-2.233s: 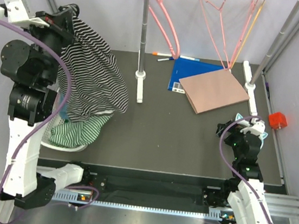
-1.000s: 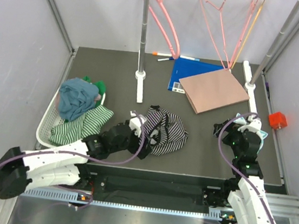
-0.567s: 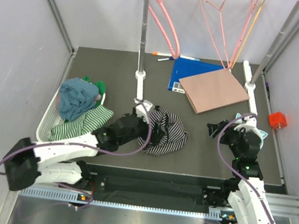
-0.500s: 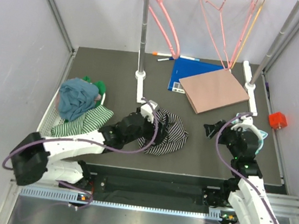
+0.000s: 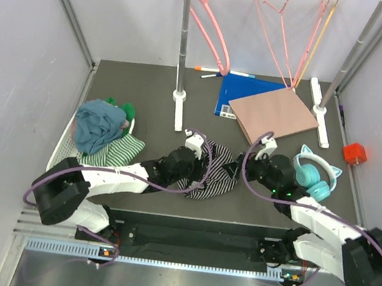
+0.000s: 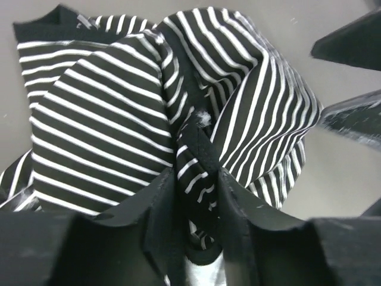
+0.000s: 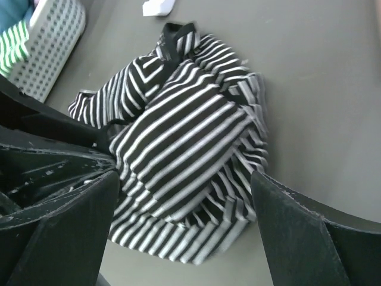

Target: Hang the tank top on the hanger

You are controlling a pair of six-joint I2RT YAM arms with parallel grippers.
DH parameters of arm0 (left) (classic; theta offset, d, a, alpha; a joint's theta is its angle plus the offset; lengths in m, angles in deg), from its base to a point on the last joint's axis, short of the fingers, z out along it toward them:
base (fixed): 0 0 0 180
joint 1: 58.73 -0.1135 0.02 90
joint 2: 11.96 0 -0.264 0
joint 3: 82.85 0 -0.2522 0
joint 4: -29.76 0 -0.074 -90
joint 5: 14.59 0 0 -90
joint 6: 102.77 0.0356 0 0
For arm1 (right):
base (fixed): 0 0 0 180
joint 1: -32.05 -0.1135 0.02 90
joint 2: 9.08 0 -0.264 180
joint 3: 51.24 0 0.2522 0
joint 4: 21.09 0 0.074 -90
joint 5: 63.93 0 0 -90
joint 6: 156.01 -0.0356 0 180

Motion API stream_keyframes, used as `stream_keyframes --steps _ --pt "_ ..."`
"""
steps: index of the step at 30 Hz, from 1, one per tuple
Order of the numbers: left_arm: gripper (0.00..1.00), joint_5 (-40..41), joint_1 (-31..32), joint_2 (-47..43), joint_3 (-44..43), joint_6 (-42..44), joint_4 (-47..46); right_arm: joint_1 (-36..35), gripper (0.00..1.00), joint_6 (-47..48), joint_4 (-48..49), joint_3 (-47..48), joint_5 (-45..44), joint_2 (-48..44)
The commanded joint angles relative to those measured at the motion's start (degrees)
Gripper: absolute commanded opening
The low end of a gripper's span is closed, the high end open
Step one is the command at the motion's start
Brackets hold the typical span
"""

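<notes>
The tank top [image 5: 217,172] lies crumpled on the dark table near the front middle. My left gripper [image 5: 201,164] rests on its left side. In the left wrist view the left gripper [image 6: 195,174] is closing on a dark-edged fold of the tank top [image 6: 101,107]. My right gripper [image 5: 248,166] is open at the top's right edge. In the right wrist view its fingers [image 7: 65,226] stand wide apart, with the tank top [image 7: 184,149] between and beyond them, untouched. The hanger [image 5: 212,30] hangs on the rack at the back, left of middle.
A white basket [image 5: 60,162] at the left holds a teal cloth [image 5: 99,123] and a green striped garment [image 5: 109,152]. Teal headphones [image 5: 312,175] lie behind my right arm. A blue folder [image 5: 233,92], a brown board [image 5: 272,115], rack posts [image 5: 181,51] and thin wire hangers [image 5: 278,28] stand behind.
My right arm has swung left from over the headphones to the tank top's right edge. My left gripper has moved right and down, laying the top on the table, and is closing on it again.
</notes>
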Motion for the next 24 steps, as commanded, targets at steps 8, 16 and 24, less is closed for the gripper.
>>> stream_keyframes --steps 8,16,24 --pt "0.33 4.22 -0.07 -8.35 7.07 -3.69 -1.45 -9.52 0.49 -1.25 11.83 7.6 -5.19 12.97" --pt "0.43 7.12 -0.25 -16.96 12.52 -5.53 -0.83 -9.52 0.0 -0.28 3.4 8.3 -11.43 9.72" --pt "0.15 7.31 -0.51 -16.8 12.88 -4.04 -6.01 -9.61 0.0 -1.6 -1.53 3.39 -11.96 4.8"
